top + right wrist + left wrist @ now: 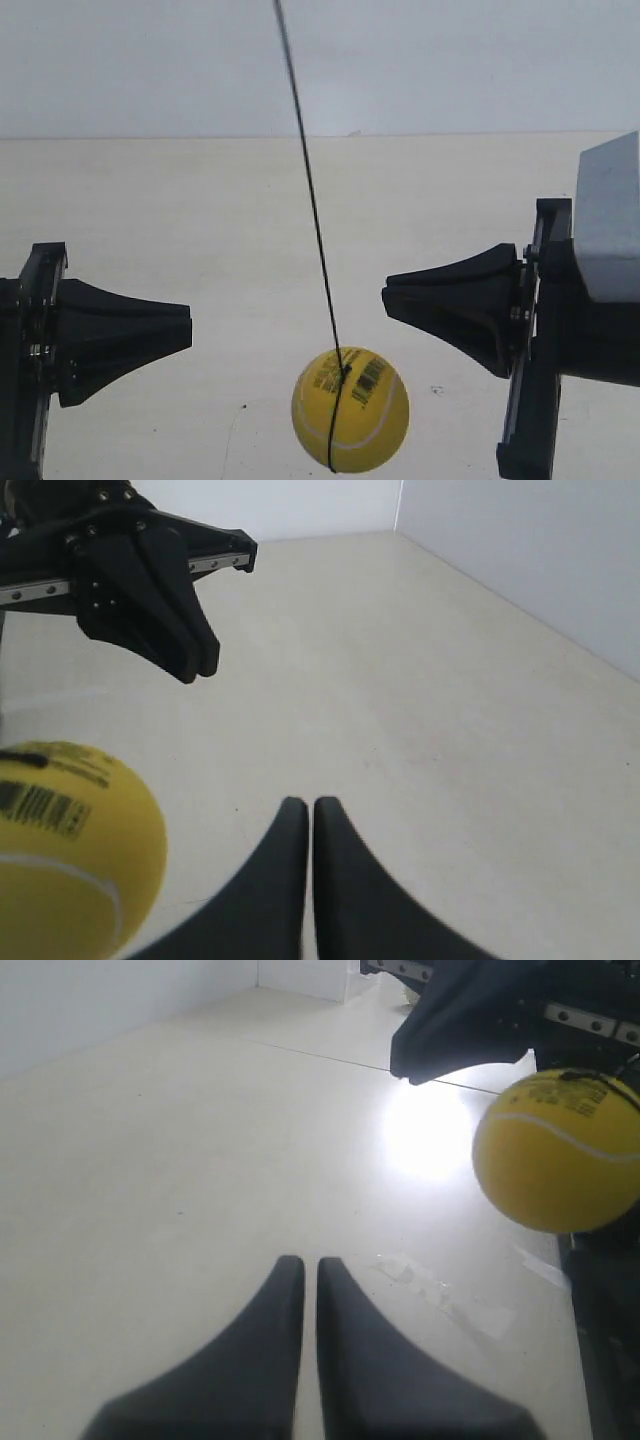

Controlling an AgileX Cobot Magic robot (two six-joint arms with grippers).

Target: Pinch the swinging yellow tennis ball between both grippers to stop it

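You are looking at a pale cream floor point(180, 220), smooth and matte, which is meeting a light grey-white wall point(450, 60) along a straight line in the exterior view. A few small dark marks point(435, 388) are dotting it. In the left wrist view the floor point(150, 1160) is showing a thin dark seam point(300, 1054) running across it, and a bright patch of glare point(425, 1130) is washing out the surface near that seam. Faint smudges point(430, 1285) are lying closer to the camera. In the right wrist view the floor point(450, 730) is carrying a tiny dark speck point(237, 810) and is ending at a corner point(398, 525) where two walls are joining.
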